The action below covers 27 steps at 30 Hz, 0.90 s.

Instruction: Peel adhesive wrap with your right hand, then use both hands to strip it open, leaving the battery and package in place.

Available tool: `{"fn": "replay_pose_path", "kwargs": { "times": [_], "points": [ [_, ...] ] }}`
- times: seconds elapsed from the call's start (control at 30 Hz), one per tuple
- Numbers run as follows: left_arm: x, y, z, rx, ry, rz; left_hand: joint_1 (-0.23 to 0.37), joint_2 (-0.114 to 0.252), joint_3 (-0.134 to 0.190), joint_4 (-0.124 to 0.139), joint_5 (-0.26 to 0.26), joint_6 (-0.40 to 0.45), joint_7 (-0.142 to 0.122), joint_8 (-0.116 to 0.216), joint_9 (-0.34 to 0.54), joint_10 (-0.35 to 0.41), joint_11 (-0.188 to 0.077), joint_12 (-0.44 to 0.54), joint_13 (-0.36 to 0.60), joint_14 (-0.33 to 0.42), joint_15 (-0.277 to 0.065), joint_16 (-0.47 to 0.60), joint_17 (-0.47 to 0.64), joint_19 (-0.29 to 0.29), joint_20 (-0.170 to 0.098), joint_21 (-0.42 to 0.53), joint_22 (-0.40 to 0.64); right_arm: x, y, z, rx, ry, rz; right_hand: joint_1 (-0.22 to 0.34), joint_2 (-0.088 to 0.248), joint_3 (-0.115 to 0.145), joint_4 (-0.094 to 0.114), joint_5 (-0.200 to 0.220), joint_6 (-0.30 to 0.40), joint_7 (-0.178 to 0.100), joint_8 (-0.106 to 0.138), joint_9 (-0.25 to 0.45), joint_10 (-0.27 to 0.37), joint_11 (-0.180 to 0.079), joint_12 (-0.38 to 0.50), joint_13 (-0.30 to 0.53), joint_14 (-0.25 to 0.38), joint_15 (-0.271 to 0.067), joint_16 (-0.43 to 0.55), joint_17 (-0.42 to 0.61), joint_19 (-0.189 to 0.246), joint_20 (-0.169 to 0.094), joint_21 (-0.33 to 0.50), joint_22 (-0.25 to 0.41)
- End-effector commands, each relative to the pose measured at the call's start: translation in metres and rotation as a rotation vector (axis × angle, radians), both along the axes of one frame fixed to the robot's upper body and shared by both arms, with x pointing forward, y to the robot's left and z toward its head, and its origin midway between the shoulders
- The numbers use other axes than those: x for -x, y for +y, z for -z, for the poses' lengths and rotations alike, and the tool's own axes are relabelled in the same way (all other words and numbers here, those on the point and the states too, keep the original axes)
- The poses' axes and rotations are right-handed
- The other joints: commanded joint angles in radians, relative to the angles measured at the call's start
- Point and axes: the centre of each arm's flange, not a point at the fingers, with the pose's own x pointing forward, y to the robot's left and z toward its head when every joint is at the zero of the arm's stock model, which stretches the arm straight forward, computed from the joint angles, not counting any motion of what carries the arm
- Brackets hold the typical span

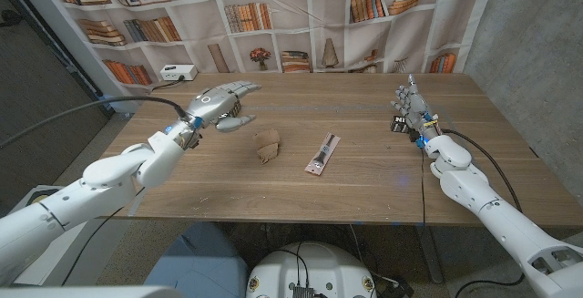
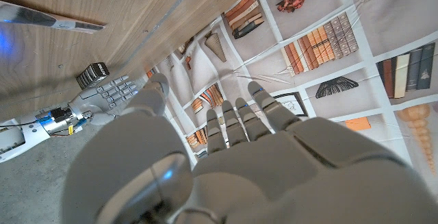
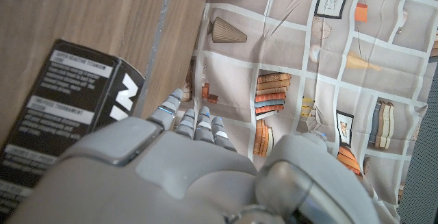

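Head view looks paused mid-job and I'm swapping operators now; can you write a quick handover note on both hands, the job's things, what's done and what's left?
Left hand: open, holding nothing, hovering at the table's far left.
Right hand: at the far right beside the black box; its fingers are open, not gripping the box.
Crumpled brown wrap: lies mid-table, touched by neither hand.
Long flat package: lies just to the right of the wrap, untouched.
Done: the wrap appears already off.
Left: probably only confirming the strip-open step and leaving the battery and package in place; I cannot pick out a battery.

Right hand (image 3: 205, 176) beside, perhaps touching, black box (image 3: 65, 107)
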Motion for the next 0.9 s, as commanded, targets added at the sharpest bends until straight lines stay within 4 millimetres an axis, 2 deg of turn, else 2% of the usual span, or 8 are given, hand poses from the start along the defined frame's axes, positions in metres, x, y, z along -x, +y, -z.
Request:
{"fn": "replay_pose_path", "kwargs": {
  "times": [0.03, 0.43, 0.67, 0.9],
  "points": [
    [0.01, 0.011, -0.005, -0.043, -0.006, -0.043, 0.016, -0.001, -0.006, -0.002, 0.0, 0.011, -0.003, 0.003, 0.002, 0.008, 0.002, 0.003, 0.002, 0.012, -0.001, 0.002, 0.001, 0.011, -0.004, -0.001, 0.002, -0.002, -0.004, 0.001, -0.005, 0.0, 0.001, 0.007, 0.001, 0.002, 0.001, 0.002, 0.002, 0.001, 0.001, 0.003, 0.008, 0.001, 0.004, 0.004, 0.0, -0.004, 0.008, 0.005, 0.001, -0.002, 0.004, 0.005],
    [0.016, 0.021, -0.011, -0.06, -0.017, -0.08, 0.026, -0.003, -0.014, -0.001, 0.0, 0.02, -0.002, 0.006, 0.002, 0.017, -0.001, 0.004, 0.003, 0.02, 0.0, 0.003, 0.001, 0.016, -0.004, 0.0, 0.002, -0.006, -0.001, 0.003, -0.006, 0.005, -0.005, 0.007, 0.001, 0.003, 0.0, 0.001, 0.003, 0.002, 0.001, 0.003, 0.007, 0.0, 0.004, 0.004, 0.0, -0.005, 0.008, 0.005, 0.001, -0.003, 0.004, 0.005],
    [0.014, 0.022, -0.005, -0.103, -0.011, -0.104, 0.036, -0.004, -0.021, 0.0, 0.001, 0.038, 0.004, 0.012, 0.002, 0.03, 0.003, 0.006, 0.004, 0.029, 0.001, 0.004, 0.001, 0.018, -0.004, 0.0, 0.003, -0.008, 0.0, 0.003, -0.008, 0.006, -0.004, 0.007, 0.001, 0.003, 0.0, 0.001, 0.002, 0.002, 0.001, 0.003, 0.008, 0.001, 0.004, 0.004, 0.0, -0.005, 0.008, 0.005, 0.001, -0.002, 0.004, 0.005],
    [0.01, 0.019, 0.006, -0.147, -0.009, -0.121, 0.045, -0.008, -0.028, -0.001, 0.001, 0.051, -0.001, 0.016, 0.003, 0.041, -0.001, 0.008, 0.005, 0.04, -0.005, 0.005, 0.001, 0.023, -0.006, 0.001, 0.003, -0.011, 0.001, 0.004, -0.014, 0.009, -0.003, 0.007, 0.001, 0.004, 0.0, 0.001, 0.002, 0.002, 0.001, 0.003, 0.008, 0.001, 0.004, 0.004, 0.001, -0.005, 0.008, 0.005, 0.001, -0.002, 0.004, 0.005]
  ]
}}
